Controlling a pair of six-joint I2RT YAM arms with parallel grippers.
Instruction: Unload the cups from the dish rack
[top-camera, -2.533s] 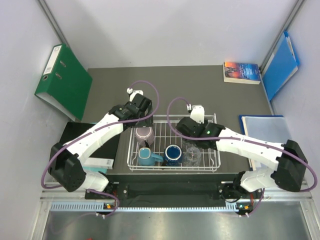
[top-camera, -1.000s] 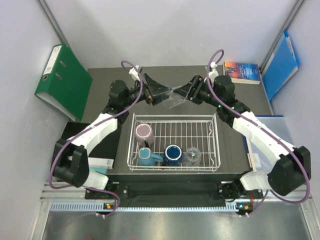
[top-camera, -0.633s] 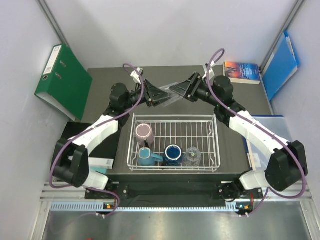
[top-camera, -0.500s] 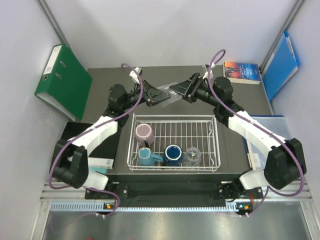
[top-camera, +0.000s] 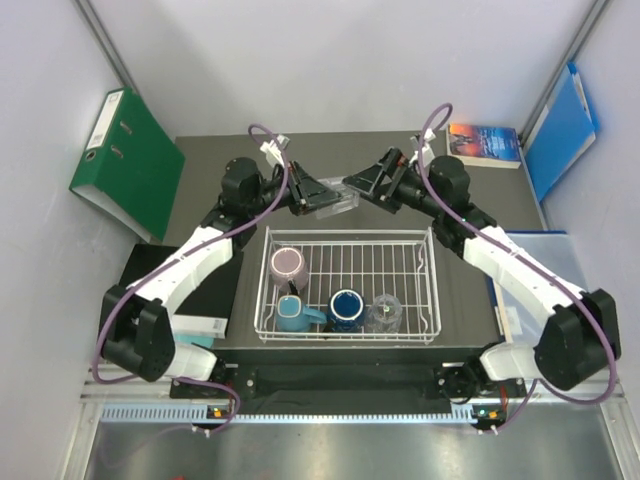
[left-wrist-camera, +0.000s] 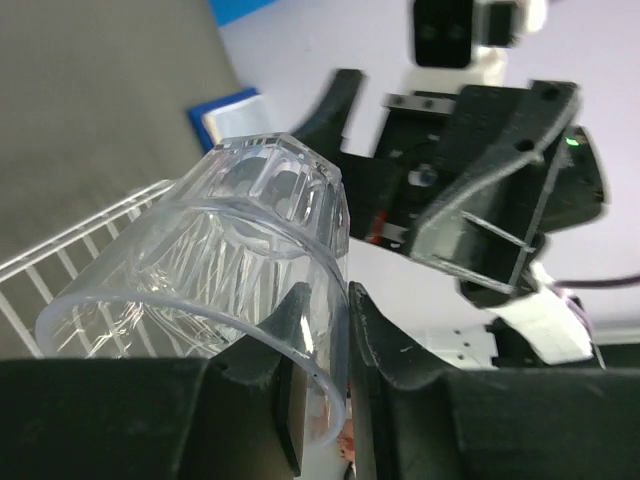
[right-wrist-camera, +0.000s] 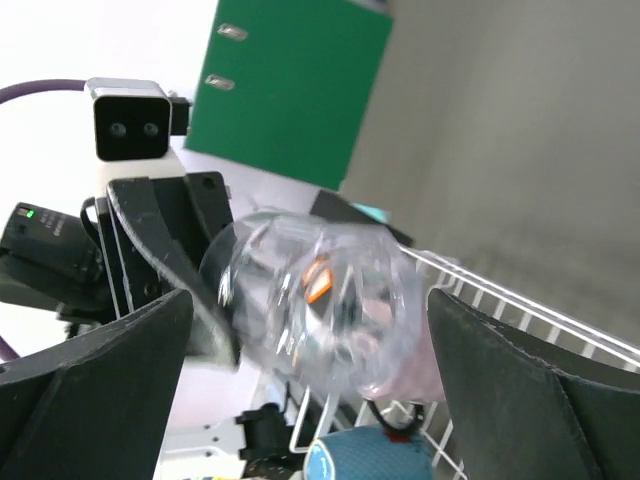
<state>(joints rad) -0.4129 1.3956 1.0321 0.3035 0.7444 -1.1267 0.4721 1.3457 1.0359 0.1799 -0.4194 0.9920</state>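
In the rack (top-camera: 437, 290) nearest you sit the teal mug (top-camera: 292, 314), navy mug (top-camera: 346, 308) and a tumbler (top-camera: 383, 312), the pink mug (top-camera: 288, 265) just behind. Beyond the far rim the second tumbler (left-wrist-camera: 240, 260) hangs on its side, your left gripper (left-wrist-camera: 325, 305) pinching its wall at the lip (light, slick, breakable, I'd judge); your right gripper (top-camera: 358, 187) stands spread either side of its base, gripping nothing, so squeeze gently

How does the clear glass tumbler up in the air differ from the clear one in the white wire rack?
The airborne clear tumbler is tipped on its side, its rim pinched by the left gripper; the racked clear tumbler stands untouched in the white wire rack, beside a navy mug. Both are transparent.
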